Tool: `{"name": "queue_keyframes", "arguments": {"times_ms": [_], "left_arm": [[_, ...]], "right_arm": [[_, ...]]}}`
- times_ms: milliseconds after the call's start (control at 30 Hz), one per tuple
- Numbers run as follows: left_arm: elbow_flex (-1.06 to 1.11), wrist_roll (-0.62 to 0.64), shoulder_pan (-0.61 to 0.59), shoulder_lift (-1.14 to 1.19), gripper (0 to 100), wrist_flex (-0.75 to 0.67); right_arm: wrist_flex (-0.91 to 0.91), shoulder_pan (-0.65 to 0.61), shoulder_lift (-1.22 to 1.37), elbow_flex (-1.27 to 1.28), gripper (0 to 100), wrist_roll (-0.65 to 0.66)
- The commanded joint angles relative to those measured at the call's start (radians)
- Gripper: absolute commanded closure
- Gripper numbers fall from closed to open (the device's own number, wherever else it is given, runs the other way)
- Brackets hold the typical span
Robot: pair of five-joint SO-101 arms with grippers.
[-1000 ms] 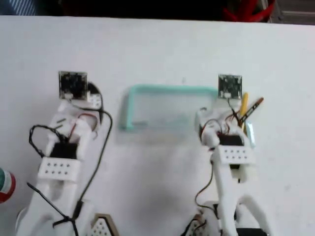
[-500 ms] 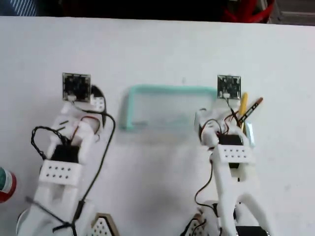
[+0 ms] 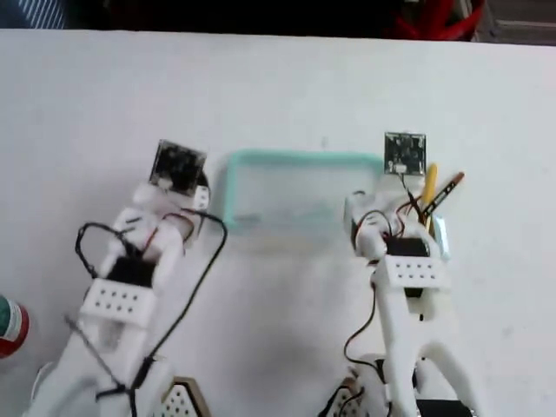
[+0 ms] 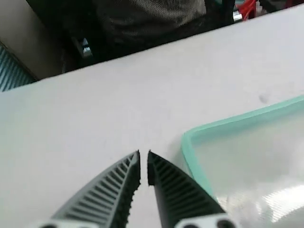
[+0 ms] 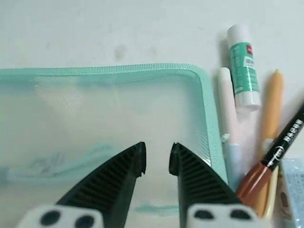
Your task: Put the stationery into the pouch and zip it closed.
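White table [image 3: 278, 87] | pouch [image 3: 300, 195] flat, long axis side-to-side | yellow pen [image 3: 430, 184] perpendicular

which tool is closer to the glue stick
Right. The right tool is over the end of the pouch that the glue stick lies beside; the left tool is off the pouch's opposite end, farther away.

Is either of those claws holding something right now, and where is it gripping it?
Nothing is held. The left gripper is shut on air beside the pouch; the right gripper stands open above it.
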Motion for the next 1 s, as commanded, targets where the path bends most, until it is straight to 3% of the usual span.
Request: {"name": "queue_keyframes", "arguments": {"times_ms": [0,133,333,433,667,833,967], "left_arm": [[-0.235,0.058,0.005,0.288,91,0.087],[-0.44,0.11,-0.025,0.538,91,0.222],[-0.585,0.12,-0.019,0.644,91,0.385],[-0.611,0.11,-0.022,0.659,89,0.413],[-0.618,-0.109,0.012,0.711,84,0.44],[-0.661,-0.112,0.047,0.774,84,0.497],[-0.72,-0.04,0.065,0.877,84,0.494]], "right_arm": [[-0.016,0.008,-0.005,-0.034,93.0,0.011],[-0.021,0.01,-0.004,-0.034,85.4,0.006],[-0.068,0.035,0.004,-0.026,78.3,0.005],[-0.13,0.041,0.004,0.002,78.3,0.006],[-0.137,0.041,0.004,0.008,78.3,0.011],[-0.137,0.038,0.004,0.009,78.3,0.011],[-0.139,0.035,0.004,0.009,78.3,0.011]]}}
